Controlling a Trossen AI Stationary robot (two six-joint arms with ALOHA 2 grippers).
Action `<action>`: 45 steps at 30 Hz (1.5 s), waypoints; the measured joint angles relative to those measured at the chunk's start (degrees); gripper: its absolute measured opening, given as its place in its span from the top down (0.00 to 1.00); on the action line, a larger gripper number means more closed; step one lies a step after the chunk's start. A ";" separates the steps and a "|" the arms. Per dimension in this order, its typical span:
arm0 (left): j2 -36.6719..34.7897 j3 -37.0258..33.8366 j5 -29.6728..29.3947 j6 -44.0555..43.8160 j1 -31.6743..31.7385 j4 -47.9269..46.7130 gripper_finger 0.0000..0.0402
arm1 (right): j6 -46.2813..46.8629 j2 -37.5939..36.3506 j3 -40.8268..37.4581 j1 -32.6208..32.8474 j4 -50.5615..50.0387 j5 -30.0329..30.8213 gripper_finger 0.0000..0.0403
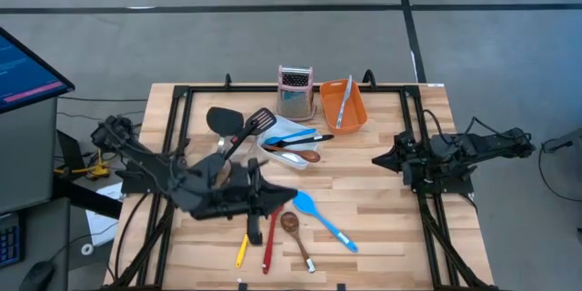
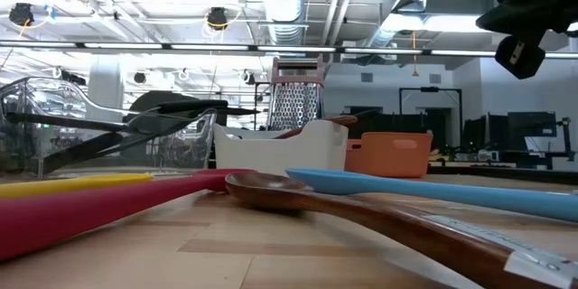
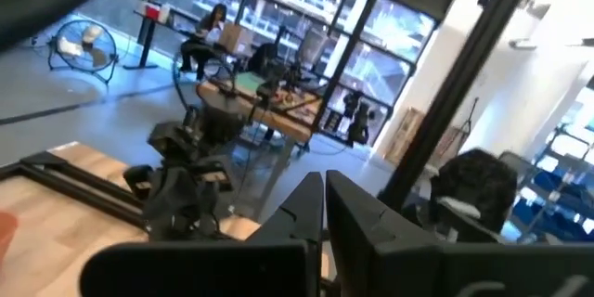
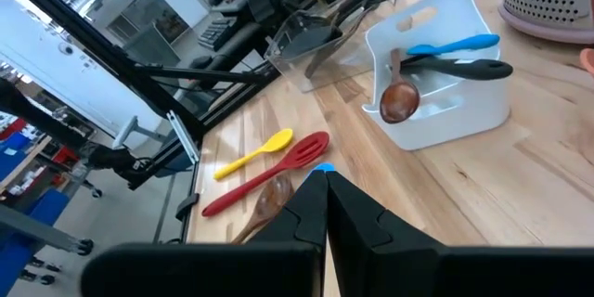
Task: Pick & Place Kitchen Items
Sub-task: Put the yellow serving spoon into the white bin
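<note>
Several utensils lie flat on the wooden table near its front: a yellow-handled tool [image 1: 243,251], a red slotted turner [image 1: 270,241], a wooden spoon [image 1: 296,233] and a blue spoon [image 1: 325,221]. They also show in the right wrist view, among them the red turner [image 4: 278,169] and the yellow tool [image 4: 252,154]. My left gripper [image 1: 291,193] is shut and empty, hovering just behind them and pointing toward the table's right edge [image 3: 323,195]. My right gripper [image 1: 376,158] is shut and empty at mid-right, pointing left [image 4: 325,195].
A white tub [image 1: 293,145] holds a blue spoon, a black tool and a wooden spoon. A clear tub [image 1: 232,141] holds black spatulas [image 1: 238,125]. An orange tub [image 1: 343,105] and a steel grater [image 1: 295,91] stand at the far edge. People sit in the room beyond.
</note>
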 joint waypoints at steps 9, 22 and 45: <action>7.72 6.44 -5.01 -10.56 -5.62 -5.61 1.00 | 0.05 0.00 0.00 0.00 0.07 2.07 1.00; 10.74 6.39 14.56 -60.23 -5.49 -45.20 1.00 | 0.03 0.00 0.00 0.00 0.07 4.55 1.00; 13.99 -7.45 35.93 -84.48 -1.70 -66.03 0.97 | 0.01 0.02 0.00 -0.04 -2.66 4.83 1.00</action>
